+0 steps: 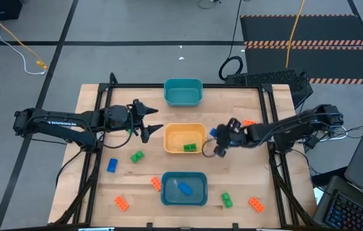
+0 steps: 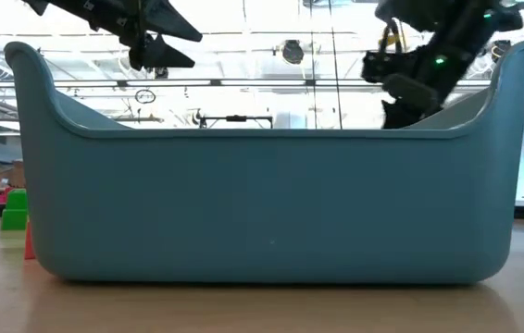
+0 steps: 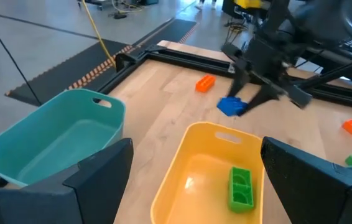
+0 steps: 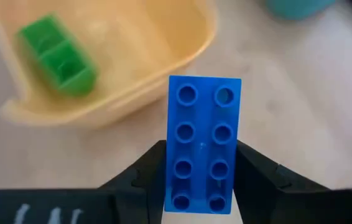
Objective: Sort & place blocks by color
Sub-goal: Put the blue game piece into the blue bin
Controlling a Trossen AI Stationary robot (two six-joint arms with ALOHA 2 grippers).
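Observation:
My right gripper (image 1: 219, 142) is shut on a blue block (image 4: 202, 140), just right of the yellow bin (image 1: 185, 131). A green block (image 4: 58, 57) lies on that bin's floor. My left gripper (image 1: 154, 122) hangs open and empty at the yellow bin's left side. A second blue block (image 1: 185, 188) lies in the near teal bin (image 1: 183, 197). The far teal bin (image 1: 183, 92) holds nothing that shows. Loose on the table are green blocks (image 1: 136, 156) (image 1: 226, 200), a blue block (image 1: 112, 165) and several orange blocks (image 1: 121, 203). My right gripper pinches the blue block by its two long sides (image 4: 171, 180), near one end, between its two fingers (image 4: 257, 177). The fingers slant down from the table's right side and the block sticks out ahead of them, studs toward the wrist camera. It looks lifted clear of the table (image 3: 230, 106).
An orange block (image 1: 248, 122) lies behind my right arm near the table's right rail. In the low view the near teal bin (image 2: 271, 199) fills the picture. Loose blocks lie between the bins and the table's left and right rails.

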